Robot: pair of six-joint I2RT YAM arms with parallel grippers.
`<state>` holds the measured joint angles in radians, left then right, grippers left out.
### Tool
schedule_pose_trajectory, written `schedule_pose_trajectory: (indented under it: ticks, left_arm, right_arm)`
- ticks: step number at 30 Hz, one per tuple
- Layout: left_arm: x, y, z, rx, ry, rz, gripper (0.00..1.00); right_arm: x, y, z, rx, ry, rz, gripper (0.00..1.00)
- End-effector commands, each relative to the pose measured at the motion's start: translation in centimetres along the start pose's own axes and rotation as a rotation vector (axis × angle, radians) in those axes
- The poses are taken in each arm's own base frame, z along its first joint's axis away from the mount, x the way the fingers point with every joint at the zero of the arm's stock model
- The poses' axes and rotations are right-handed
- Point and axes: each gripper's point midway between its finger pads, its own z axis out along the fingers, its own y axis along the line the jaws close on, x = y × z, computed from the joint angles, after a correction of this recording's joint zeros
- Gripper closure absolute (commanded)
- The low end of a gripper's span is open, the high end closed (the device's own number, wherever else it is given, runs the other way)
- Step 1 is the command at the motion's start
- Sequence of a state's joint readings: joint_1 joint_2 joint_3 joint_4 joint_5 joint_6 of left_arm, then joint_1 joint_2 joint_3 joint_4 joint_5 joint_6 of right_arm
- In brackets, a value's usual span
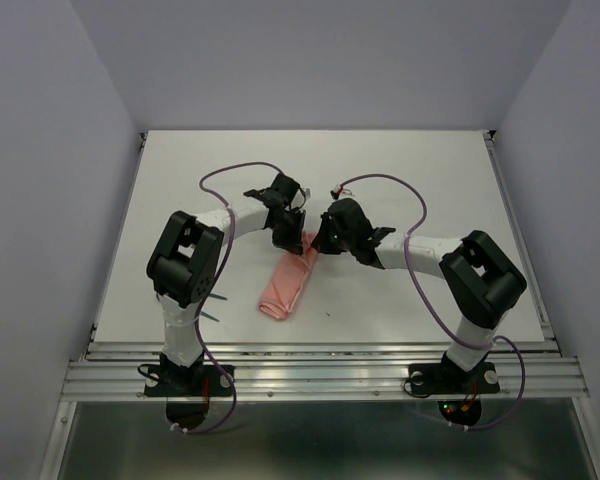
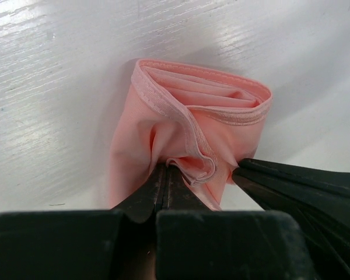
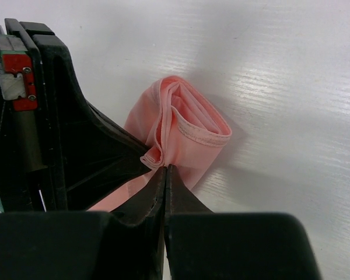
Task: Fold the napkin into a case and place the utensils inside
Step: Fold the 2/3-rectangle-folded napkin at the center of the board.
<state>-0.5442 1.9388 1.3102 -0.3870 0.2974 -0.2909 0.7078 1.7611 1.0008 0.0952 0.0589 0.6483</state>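
The salmon-pink napkin point(image 1: 285, 285) lies folded into a narrow case, running from the table's middle toward the near left. Both grippers meet at its far, open end. My left gripper point(image 1: 285, 238) point(image 2: 165, 169) is shut, its tips pinching a hemmed layer of the napkin point(image 2: 204, 116). My right gripper point(image 1: 318, 241) point(image 3: 166, 168) is also shut, nipping a fold of the napkin point(image 3: 192, 143) right beside the left fingers point(image 3: 87, 157). The mouth of the case stands open in layered folds. Thin dark utensils point(image 1: 213, 316) poke out beside the left arm, mostly hidden by it.
The white table point(image 1: 430, 180) is walled by pale panels on three sides. Purple cables point(image 1: 230, 175) loop above both arms. A metal rail point(image 1: 320, 365) runs along the near edge, with the arm bases on it.
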Motion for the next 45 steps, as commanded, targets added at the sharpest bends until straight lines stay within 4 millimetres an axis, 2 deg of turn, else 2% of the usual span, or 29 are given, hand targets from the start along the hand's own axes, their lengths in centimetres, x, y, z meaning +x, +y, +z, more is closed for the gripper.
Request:
schedule_pose_trajectory:
  ticks: [1, 7, 11, 14, 20, 22, 25, 35, 39, 41, 43, 45]
  left_arm:
    - [-0.2, 0.3, 0.3, -0.057, 0.006, 0.033, 1.00]
    - [-0.9, -0.9, -0.3, -0.019, -0.018, 0.030, 1.00]
    - [-1.1, -2.5, -1.7, 0.061, -0.038, 0.045, 1.00]
    - [-1.1, -3.0, -2.5, 0.083, -0.053, 0.056, 1.00]
    - [-0.7, -3.2, -3.1, 0.093, -0.051, 0.067, 0.79]
    - [-0.6, -3.0, -3.3, 0.089, -0.055, 0.069, 0.68]
    - [-0.8, -3.1, -3.7, 0.085, -0.071, 0.076, 0.60]
    - [-1.2, -2.3, -5.9, 0.079, -0.117, 0.114, 0.60]
    - [-1.1, -2.3, -6.2, 0.102, -0.125, 0.125, 0.56]
    - [-1.1, -2.2, -6.3, 0.112, -0.127, 0.117, 0.48]
    - [-1.2, -2.1, -6.3, 0.118, -0.130, 0.111, 0.34]
    - [-1.5, -2.1, -6.3, 0.114, -0.138, 0.106, 0.31]
  right_arm:
    - [-2.7, 2.5, -1.0, -0.098, -0.080, 0.023, 0.99]
    - [-2.4, 2.6, -0.8, -0.107, -0.066, 0.028, 0.99]
    - [-2.3, 2.6, -0.7, -0.105, -0.064, 0.029, 0.99]
    - [-2.1, 2.4, -0.7, -0.100, -0.062, 0.031, 0.99]
    - [-1.8, 2.2, -0.6, -0.096, -0.055, 0.037, 0.99]
    - [-1.9, 2.2, -0.7, -0.096, -0.057, 0.037, 0.99]
    - [-1.9, 2.1, -0.7, -0.093, -0.058, 0.035, 0.99]
    - [-1.7, 2.0, -0.7, -0.090, -0.054, 0.038, 0.99]
    - [-1.8, 2.0, -0.8, -0.091, -0.057, 0.038, 0.99]
    - [-1.8, 2.0, -0.8, -0.089, -0.058, 0.037, 0.99]
    - [-1.7, 2.0, -0.7, -0.090, -0.056, 0.038, 0.99]
    - [-1.7, 2.0, -0.8, -0.090, -0.056, 0.037, 0.99]
